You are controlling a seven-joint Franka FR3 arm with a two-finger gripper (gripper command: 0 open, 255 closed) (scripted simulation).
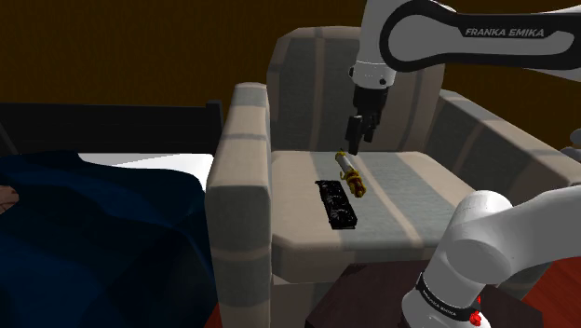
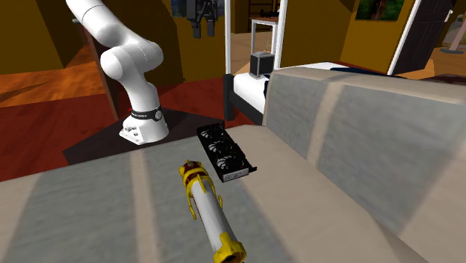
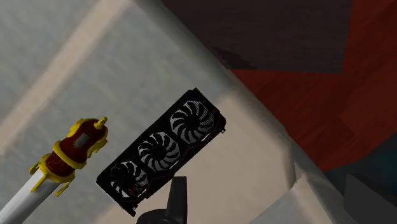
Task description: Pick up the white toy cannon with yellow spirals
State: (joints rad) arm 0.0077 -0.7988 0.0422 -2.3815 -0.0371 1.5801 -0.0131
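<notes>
Cannon [image 2: 209,213]: foremost in the second exterior view, lying flat on the seat cushion. It has a pale barrel with yellow fittings, and its length runs from 11 to 5 o'clock.
Neighbour: a black three-fan graphics card [image 2: 224,153] at the cannon's 1 o'clock in that view, just beside it with a slim gap between.
Seat: a striped beige armchair [image 1: 247,158]; both things rest near the middle of its cushion.
Gripper [image 1: 358,140]: hangs in the air at the cannon's 12 o'clock in the shoulder view, clear of it. In the wrist view the black fingers [image 3: 177,194] stand wide apart with nothing between them.
Done: only the positioning above the seat; no contact, and the cannon is not lifted.
Left: line up across the barrel, descend, close, raise.
Risk: the card sits close, so a finger may land on it.
</notes>
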